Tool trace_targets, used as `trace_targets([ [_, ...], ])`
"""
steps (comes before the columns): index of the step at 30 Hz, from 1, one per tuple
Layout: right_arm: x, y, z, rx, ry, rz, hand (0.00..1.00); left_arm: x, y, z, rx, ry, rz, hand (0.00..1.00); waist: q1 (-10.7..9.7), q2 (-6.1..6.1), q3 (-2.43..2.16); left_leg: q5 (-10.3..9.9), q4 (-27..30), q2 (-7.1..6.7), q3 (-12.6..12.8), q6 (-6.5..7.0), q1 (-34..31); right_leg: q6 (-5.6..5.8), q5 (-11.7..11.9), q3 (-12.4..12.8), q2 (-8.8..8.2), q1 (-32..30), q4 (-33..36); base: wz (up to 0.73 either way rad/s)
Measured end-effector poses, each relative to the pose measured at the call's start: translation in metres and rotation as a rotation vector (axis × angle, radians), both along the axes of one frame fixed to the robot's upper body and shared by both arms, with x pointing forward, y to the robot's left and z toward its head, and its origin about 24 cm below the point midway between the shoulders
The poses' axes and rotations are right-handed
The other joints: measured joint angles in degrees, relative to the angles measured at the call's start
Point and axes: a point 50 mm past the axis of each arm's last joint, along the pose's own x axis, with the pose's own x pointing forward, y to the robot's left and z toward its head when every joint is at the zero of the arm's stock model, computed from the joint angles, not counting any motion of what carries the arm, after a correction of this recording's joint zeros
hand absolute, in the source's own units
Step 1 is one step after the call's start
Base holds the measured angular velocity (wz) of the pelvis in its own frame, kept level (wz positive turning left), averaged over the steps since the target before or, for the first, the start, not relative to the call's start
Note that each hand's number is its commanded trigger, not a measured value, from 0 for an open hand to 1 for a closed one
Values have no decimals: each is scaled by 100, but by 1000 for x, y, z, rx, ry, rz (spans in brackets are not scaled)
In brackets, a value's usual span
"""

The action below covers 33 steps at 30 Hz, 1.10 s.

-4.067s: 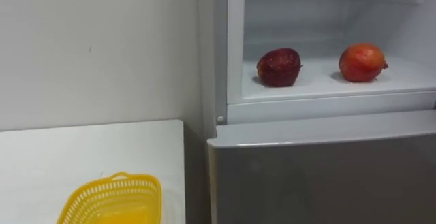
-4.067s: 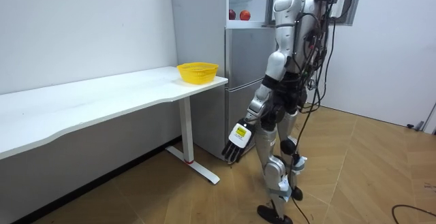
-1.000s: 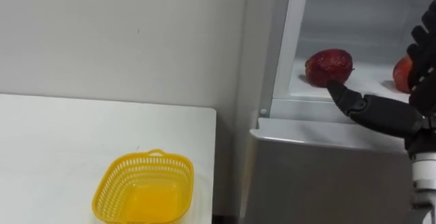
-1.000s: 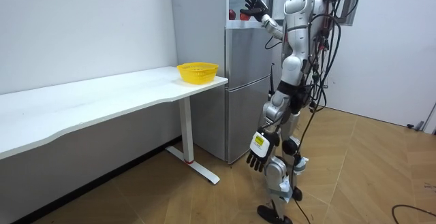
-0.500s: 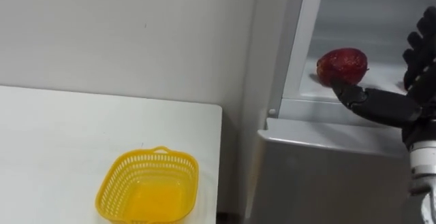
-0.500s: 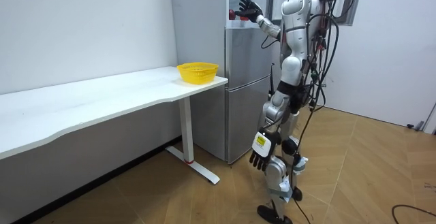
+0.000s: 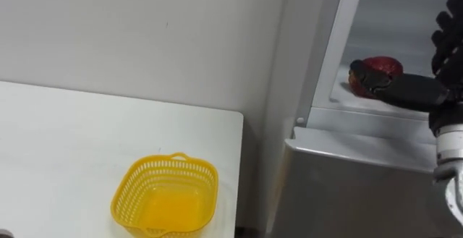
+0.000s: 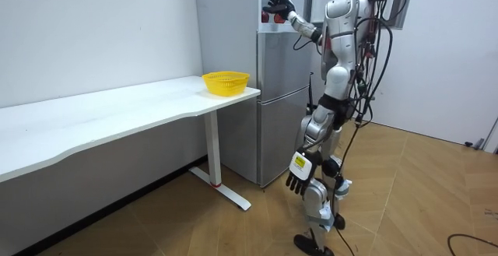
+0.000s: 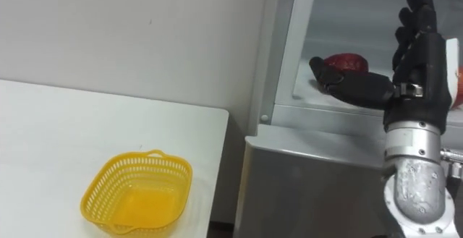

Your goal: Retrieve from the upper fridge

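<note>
Right hand [image 9: 415, 70] raised, fingers straight.

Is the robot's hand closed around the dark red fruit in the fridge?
No, the right hand is open, fingers straight, thumb reaching toward the dark red fruit.

A long white bench [image 8: 117, 120] on white legs stands along a plain white wall [image 8: 93, 30]. A grey fridge [image 8: 274, 77] stands just beside its end. The floor [image 8: 420, 186] is light wood laid in herringbone.
</note>
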Motion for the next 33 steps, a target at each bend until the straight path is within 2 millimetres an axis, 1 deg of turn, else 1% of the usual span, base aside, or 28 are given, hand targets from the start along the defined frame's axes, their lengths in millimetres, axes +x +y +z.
trace_targets([
  [3, 6, -3, -5, 6, 44, 7, 0, 1, 1, 0, 4, 6, 4, 0, 0, 1, -2, 0, 3, -5, -18, 0, 3, 0, 0, -11, -4, 10, -3, 2],
  [6, 7, -4, -8, 9, 71, 12, 0, 2, 1, 1, 6, -2, 4, 0, -2, 10, -7, 0, 3, -7, -20, 0, 1, 0, 0, -11, -5, 7, -4, 0],
  [10, 8, -7, -7, 2, 75, 12, 0, 4, 4, 1, 14, -2, 21, 0, 3, 19, -14, 0, 3, -6, -28, 0, 1, 0, 0, -21, -5, 8, -7, 0],
  [13, 14, -12, -4, -10, 93, -9, 0, 3, 6, 2, 21, -1, 15, 0, 1, 26, -17, 0, 3, -6, -20, 0, 12, 0, 0, -26, -6, 10, -7, 0],
  [16, 18, -15, -6, -37, 118, -33, 0, 4, 8, 3, 26, -6, 12, 0, 0, 28, -19, 2, 3, -5, -23, -3, 17, 0, 0, -33, -5, 16, -7, 0],
  [18, 20, -16, -9, -67, 149, -21, 0, 3, 8, 3, 26, -2, 12, 0, -6, 38, -23, 2, 3, -5, -31, -3, 13, 0, 0, -58, -9, 24, -7, 2],
  [23, 23, -19, -16, -82, 200, 4, 0, 1, 8, 3, 25, 14, 17, 0, -4, 36, -25, 5, 3, -2, -40, -6, 10, 0, 0, -120, -15, 33, -6, 2],
  [25, 26, -20, -16, -107, 218, 15, 0, 0, 9, 3, 26, 21, 17, 0, -8, 31, -26, 6, 3, -2, -69, -8, 11, 0, 0, -131, -17, 35, -3, 0],
  [27, 30, -22, -18, -144, 255, 27, 0, -1, 10, 3, 27, 30, 18, 0, -17, -6, -46, 16, 4, -2, -86, -14, 14, 0, 0, -136, -16, 45, 2, 0],
  [28, 31, -23, -19, -144, 263, 28, 0, -1, 11, 4, 28, 31, 17, 0, -13, -22, -48, 21, 4, -2, -89, -16, 15, 0, 0, -136, -16, 46, 5, 0],
  [29, 32, -24, -21, -152, 281, 31, 0, 1, 12, 4, 31, 28, 16, 0, -14, -57, -59, 32, 1, -2, -91, -21, 15, -1, 0, -135, -17, 40, 11, 0],
  [32, 36, -27, -21, -168, 322, 53, 0, 2, 15, 5, 34, 27, 14, 0, -10, -114, -55, 46, 1, -5, -88, -26, 13, -2, 1, -135, -20, 31, 21, 0],
  [33, 36, -28, -22, -174, 333, 57, 0, 3, 16, 5, 36, 26, 14, 0, -9, -143, -47, 50, 3, -5, -87, -26, 14, -3, 1, -137, -21, 32, 21, 0],
])
